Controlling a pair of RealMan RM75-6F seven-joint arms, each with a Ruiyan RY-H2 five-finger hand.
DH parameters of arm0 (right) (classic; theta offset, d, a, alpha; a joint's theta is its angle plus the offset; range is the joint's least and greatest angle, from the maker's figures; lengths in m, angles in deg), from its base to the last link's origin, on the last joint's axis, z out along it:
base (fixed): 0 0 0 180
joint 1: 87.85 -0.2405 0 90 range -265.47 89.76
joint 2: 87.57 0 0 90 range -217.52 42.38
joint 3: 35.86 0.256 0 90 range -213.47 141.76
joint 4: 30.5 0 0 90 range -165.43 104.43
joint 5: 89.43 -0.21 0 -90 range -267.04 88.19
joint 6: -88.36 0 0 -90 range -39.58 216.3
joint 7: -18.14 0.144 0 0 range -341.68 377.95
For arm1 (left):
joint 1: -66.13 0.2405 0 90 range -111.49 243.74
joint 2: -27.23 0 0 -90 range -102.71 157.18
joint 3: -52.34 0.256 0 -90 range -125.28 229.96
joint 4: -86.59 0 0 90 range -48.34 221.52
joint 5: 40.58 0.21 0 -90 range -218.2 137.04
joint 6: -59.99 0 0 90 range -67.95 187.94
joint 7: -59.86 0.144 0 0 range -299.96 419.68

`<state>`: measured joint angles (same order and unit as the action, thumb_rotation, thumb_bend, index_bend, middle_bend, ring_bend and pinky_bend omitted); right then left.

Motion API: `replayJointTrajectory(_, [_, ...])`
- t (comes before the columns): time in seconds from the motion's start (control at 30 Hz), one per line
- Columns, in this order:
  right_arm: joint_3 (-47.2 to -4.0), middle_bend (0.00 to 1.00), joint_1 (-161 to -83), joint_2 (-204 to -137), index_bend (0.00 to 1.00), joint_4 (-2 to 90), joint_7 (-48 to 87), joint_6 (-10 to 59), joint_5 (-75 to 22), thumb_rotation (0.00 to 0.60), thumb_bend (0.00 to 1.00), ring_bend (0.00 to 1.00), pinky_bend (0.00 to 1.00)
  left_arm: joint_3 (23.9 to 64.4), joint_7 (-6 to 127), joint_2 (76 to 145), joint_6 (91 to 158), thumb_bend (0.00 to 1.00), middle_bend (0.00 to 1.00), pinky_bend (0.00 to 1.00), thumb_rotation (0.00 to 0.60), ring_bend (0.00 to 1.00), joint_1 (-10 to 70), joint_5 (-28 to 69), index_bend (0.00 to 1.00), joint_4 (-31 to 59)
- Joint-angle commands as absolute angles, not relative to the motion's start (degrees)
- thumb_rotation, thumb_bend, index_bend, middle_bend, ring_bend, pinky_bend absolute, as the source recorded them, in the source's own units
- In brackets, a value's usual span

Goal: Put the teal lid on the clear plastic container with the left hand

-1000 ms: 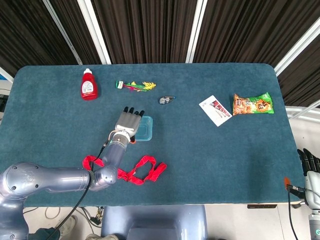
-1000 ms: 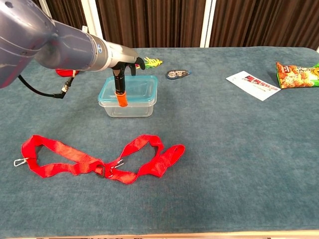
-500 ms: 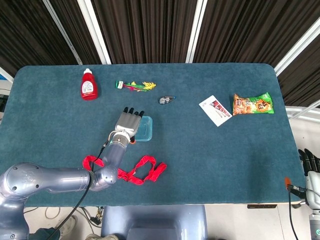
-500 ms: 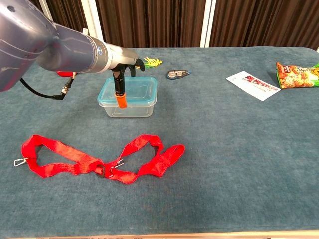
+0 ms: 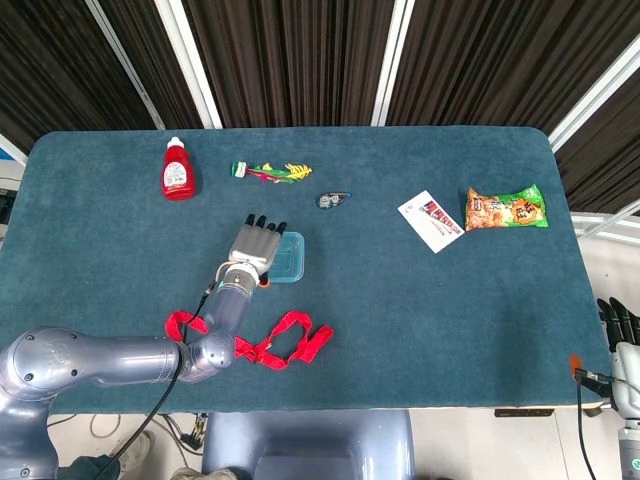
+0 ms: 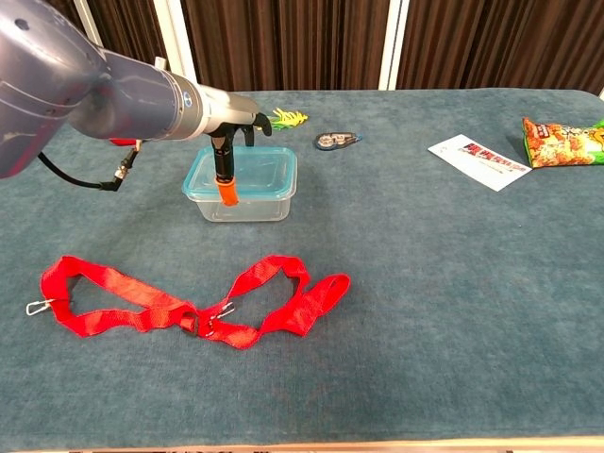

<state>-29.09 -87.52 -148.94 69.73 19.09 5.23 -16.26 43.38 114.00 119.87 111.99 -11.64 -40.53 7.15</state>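
Head view first: left hand sits a little left of the middle of the frame, laid flat over the left side of the teal lid. Looks like pressing down, most likely to snap the lid tight onto the box. Fingers lie close side by side and stretched out toward the top of the frame, not wrapped around anything. Chest view next: same hand in the upper left, with one dark finger and its orange tip hanging down the near edge of the lid. Lid lies level on the clear box, so probably almost done, maybe needing one more push at the corners. Box under the lid, lid under the hand, hand touching the lid's left part, right part of the lid bare. Right hand down at the lower right edge of the head view, well apart from the box; open or closed cannot be told from there. Red strap lies near the bottom left, nearer than the box and not touching it.
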Motion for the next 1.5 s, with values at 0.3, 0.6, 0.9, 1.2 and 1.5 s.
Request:
replayJointTrajectory(0.3, [-29.02, 0.04, -87.49, -148.9, 0.06, 69.84, 18.98, 5.34, -16.68, 0.6, 0.39, 0.02, 0.0, 43.19, 114.5, 120.4, 111.87, 0.18, 0.38, 0.0, 0.6, 0.03, -11.22, -40.3, 0.07, 7.51])
replayJointTrajectory(0.6, [-28.96, 0.04, -87.5, -148.86, 0.06, 69.93, 18.88, 5.41, -16.87, 0.6, 0.39, 0.02, 0.0, 42.75, 114.7, 120.9, 112.05, 0.18, 0.38, 0.0, 0.6, 0.03, -10.97, -39.81, 0.07, 7.96])
replayJointTrajectory(0.9, [-28.98, 0.04, -87.5, -148.81, 0.06, 70.06, 18.82, 5.55, -17.0, 0.6, 0.39, 0.02, 0.0, 42.28, 114.95, 121.22, 112.47, 0.18, 0.38, 0.0, 0.6, 0.03, -10.78, -39.55, 0.07, 7.74])
replayJointTrajectory(1.2, [-28.95, 0.04, -87.52, -148.76, 0.06, 70.12, 18.76, 5.7, -17.24, 0.6, 0.39, 0.02, 0.0, 41.91, 115.48, 121.75, 112.92, 0.17, 0.37, 0.0, 0.6, 0.03, -10.69, -40.0, 0.07, 7.96])
replayJointTrajectory(1.5, [-28.96, 0.04, -87.49, -148.72, 0.06, 70.22, 18.72, 5.71, -17.32, 0.6, 0.39, 0.02, 0.0, 41.54, 116.1, 122.01, 113.02, 0.15, 0.33, 0.0, 0.6, 0.03, -10.6, -40.09, 0.06, 7.99])
